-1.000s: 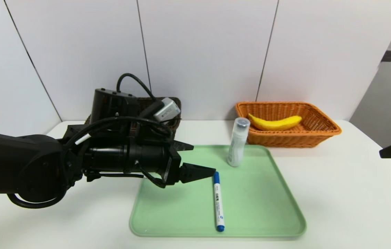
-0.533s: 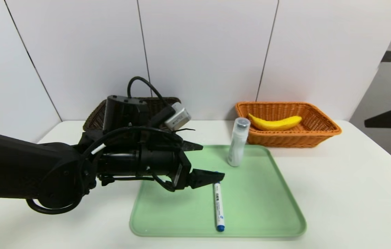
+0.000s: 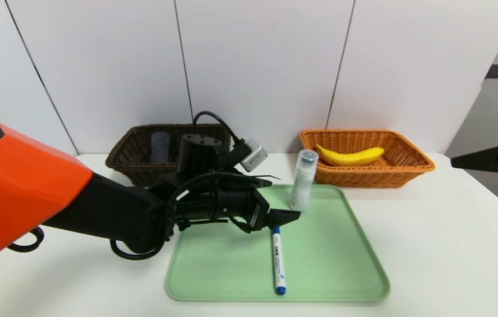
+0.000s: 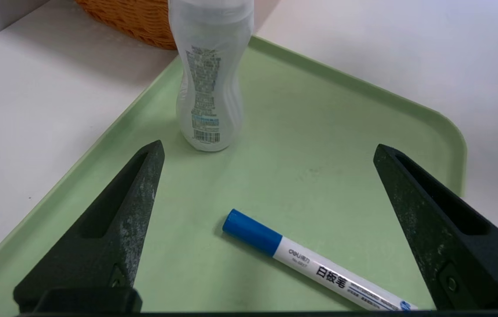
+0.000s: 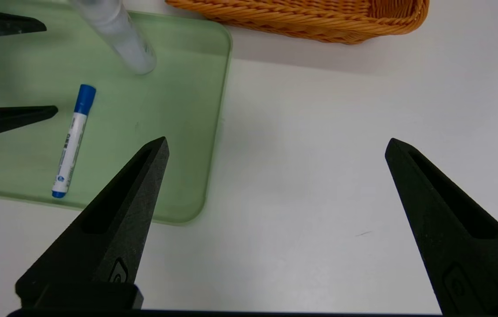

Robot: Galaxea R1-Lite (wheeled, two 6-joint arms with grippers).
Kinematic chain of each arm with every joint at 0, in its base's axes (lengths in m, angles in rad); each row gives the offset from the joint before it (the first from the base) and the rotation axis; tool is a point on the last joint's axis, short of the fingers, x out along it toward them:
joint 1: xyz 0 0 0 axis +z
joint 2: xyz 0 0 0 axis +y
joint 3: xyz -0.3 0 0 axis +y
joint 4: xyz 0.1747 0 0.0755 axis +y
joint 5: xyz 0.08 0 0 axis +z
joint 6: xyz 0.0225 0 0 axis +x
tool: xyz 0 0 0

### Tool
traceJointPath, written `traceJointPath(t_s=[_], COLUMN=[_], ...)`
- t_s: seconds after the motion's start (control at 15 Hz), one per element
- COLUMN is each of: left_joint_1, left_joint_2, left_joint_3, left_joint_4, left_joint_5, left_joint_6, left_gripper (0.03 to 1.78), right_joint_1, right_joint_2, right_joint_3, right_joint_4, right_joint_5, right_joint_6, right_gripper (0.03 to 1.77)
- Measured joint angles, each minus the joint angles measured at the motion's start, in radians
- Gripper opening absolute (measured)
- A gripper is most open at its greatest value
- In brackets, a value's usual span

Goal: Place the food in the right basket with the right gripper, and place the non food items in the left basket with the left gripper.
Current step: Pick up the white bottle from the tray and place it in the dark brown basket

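And here on the green tray (image 3: pixel 319 264), our landmark, the bottle (image 3: pixel 303 182) is standing upright near the far edge, showing a slim, waisted, whitish body under a clear cap. In front of it the marker (image 3: pixel 278 262) is lying on the tray, flaunting a white barrel, a blue cap and a blue end!

Now the writing: the marker's barrel is carrying "deli得力" in small print, then "白板笔" in bold black characters (finer lines beside them are staying too small to read), plus a little blue emblem towards the end. The bottle is wearing a dense block of tiny dark print above a barcode, and that text is defying reading.

The left gripper (image 3: pixel 285 198) is hovering over the tray, beside the bottle and above the capped end of the marker, its fingers spreading wide and grasping nothing. Off to the right of the tray, the right gripper (image 5: pixel 277 141) is hanging above the white table (image 3: pixel 429 246), its fingers also standing wide apart, holding nothing.

Beyond the tray, to the right, the orange basket (image 3: pixel 368 178) is cradling a banana (image 3: pixel 350 157), curved, bright yellow; beyond it to the left, the dark brown basket (image 3: pixel 143 174) is holding a rolled dark grey cloth (image 3: pixel 160 147).
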Motion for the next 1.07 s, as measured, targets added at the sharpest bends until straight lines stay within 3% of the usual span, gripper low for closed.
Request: traceJointPath(t_s=[0.67, 1.07], left_joint_1=[-0.001, -0.001], left_joint_2=[0.159, 0.228], left_joint_3=[-0.171, -0.256], left_joint_4=[-0.003, -0.005], left_joint_5=[0.062, 0.063], left_joint_6=[-0.067, -0.1], left_gripper=[1.69, 1.69], right_joint_1=[-0.006, -0.003], right_joint_2=[-0.031, -0.034], right_joint_3=[0.062, 0.082], right_joint_4=[-0.01, -0.01], right_joint_5=[0.002, 0.001], right_joint_6=[-0.007, -0.007], right_gripper=[1.7, 1.7])
